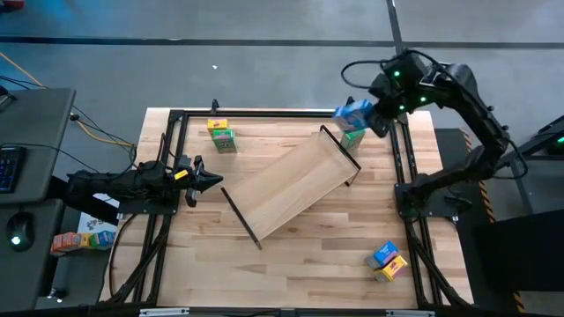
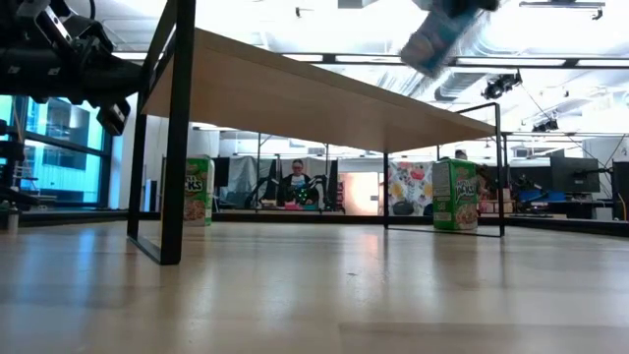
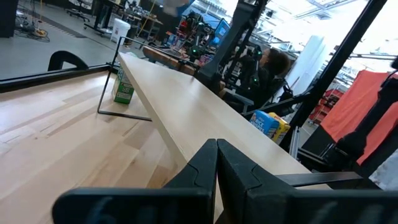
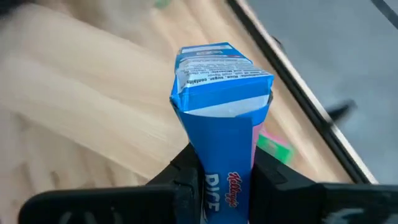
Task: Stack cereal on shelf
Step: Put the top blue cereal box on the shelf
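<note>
My right gripper (image 1: 364, 119) hangs above the table's far right corner, shut on a blue cereal box (image 1: 352, 112), which shows high up in the low view (image 2: 437, 34). A green box (image 1: 353, 137) stands on the table below it, by the shelf's far end. The pale shelf (image 1: 295, 187) lies slantwise mid-table on its black end brackets (image 2: 177, 147). A yellow box (image 1: 217, 126) and a green box (image 1: 225, 141) stand far left; a blue box (image 1: 384, 254) and a yellow box (image 1: 393, 268) stand near right. My left gripper (image 1: 211, 182) is shut, beside the shelf's left end. My right gripper pinches the blue cereal box (image 4: 217, 93) between its two fingers (image 4: 183, 177), one on each side of the box's end nearest the wrist (image 4: 221, 186). The rest of the box sticks out beyond the fingers. It is lifted clear of the table and tilted.
A black metal frame (image 1: 264, 114) runs along the table's edges. Bare tabletop (image 1: 300, 273) lies between the shelf and the near edge. More small boxes (image 1: 75, 239) sit off the table to the left. People sit in the room beyond (image 2: 298, 180).
</note>
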Controlling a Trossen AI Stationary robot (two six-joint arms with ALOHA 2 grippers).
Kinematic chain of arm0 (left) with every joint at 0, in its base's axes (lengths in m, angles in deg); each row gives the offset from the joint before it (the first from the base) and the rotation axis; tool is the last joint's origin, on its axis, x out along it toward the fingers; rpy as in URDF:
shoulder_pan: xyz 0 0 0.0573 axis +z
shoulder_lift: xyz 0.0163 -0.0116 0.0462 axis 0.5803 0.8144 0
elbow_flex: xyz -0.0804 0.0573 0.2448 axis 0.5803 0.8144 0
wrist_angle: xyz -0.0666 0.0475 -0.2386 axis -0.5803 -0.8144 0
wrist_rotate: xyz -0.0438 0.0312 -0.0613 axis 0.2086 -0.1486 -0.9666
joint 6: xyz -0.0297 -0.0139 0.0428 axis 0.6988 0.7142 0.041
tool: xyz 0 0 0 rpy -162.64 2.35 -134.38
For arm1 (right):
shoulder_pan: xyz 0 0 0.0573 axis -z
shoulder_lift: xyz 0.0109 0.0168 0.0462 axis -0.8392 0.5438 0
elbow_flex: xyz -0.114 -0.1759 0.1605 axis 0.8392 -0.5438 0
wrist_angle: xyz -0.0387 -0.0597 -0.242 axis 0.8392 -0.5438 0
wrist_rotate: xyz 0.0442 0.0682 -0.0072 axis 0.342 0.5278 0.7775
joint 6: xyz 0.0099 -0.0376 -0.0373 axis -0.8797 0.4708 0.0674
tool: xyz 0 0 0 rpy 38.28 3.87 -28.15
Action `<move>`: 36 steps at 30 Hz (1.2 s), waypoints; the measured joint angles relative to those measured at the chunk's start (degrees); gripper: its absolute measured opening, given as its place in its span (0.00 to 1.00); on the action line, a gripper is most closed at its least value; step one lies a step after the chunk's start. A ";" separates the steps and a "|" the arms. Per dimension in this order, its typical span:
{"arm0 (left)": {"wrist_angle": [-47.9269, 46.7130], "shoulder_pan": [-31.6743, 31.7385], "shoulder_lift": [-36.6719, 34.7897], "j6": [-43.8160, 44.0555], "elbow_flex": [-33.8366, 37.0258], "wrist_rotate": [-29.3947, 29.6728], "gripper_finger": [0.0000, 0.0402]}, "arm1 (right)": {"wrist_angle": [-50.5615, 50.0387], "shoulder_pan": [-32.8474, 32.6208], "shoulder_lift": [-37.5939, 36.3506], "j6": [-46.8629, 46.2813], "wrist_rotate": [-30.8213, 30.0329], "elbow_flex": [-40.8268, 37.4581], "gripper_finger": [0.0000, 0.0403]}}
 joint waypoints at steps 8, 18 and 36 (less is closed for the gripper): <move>0.01 0.00 0.00 0.00 -0.01 0.02 0.01 | -0.61 -13.69 15.80 11.57 -6.35 6.24 0.15; 0.01 -0.01 0.00 0.00 -0.01 0.01 0.01 | -0.43 -14.50 25.57 28.57 -15.90 6.30 0.15; 0.00 0.01 0.00 0.00 0.01 0.01 0.01 | -0.72 -15.69 24.91 27.20 -14.31 6.30 0.23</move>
